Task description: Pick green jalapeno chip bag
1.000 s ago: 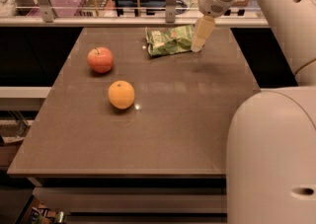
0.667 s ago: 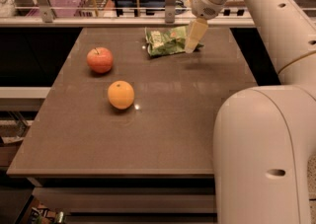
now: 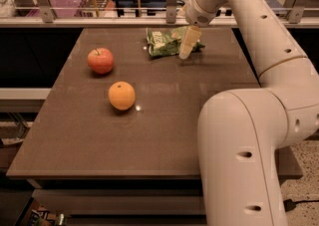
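Observation:
The green jalapeno chip bag (image 3: 167, 42) lies crinkled on the far part of the brown table (image 3: 149, 120), with a white patch facing up. My gripper (image 3: 186, 51) hangs from the white arm at the bag's right end, its tips low over the bag's right edge. The gripper covers part of that end of the bag.
A red apple (image 3: 100, 60) sits at the left of the table and an orange (image 3: 122, 95) in front of it. My large white arm (image 3: 249, 140) fills the right foreground. A rail with metal posts (image 3: 172, 1) runs behind the table's far edge.
My gripper has moved left and slightly down, from beside the bag's right end to over its right edge. The bag, apple and orange have not moved.

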Robot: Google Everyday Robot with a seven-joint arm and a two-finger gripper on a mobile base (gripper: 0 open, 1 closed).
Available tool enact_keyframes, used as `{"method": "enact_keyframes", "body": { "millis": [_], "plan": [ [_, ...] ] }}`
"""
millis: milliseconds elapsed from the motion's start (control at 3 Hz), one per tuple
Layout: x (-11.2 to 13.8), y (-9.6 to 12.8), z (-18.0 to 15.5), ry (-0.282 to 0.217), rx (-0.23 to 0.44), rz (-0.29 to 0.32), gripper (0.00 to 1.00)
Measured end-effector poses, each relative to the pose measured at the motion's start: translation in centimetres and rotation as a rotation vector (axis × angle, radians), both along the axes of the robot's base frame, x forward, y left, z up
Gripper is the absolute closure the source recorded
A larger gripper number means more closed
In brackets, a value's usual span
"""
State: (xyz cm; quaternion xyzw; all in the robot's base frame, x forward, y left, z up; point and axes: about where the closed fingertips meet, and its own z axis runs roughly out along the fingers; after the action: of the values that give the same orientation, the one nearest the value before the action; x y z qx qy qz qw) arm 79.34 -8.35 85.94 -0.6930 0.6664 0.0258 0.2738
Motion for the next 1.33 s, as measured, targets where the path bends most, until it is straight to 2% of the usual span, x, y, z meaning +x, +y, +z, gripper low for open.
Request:
{"method": "enact_keyframes", "body": {
  "millis": [333, 667, 1333],
  "plan": [
    [1.1, 0.1, -1.6, 0.010, -0.042, -0.011, 0.00],
    [2.3, -0.2, -2.8, 0.006, -0.116, -0.030, 0.00],
    [2.4, -0.1, -2.9, 0.006, -0.117, -0.030, 0.41]
  ]
}}
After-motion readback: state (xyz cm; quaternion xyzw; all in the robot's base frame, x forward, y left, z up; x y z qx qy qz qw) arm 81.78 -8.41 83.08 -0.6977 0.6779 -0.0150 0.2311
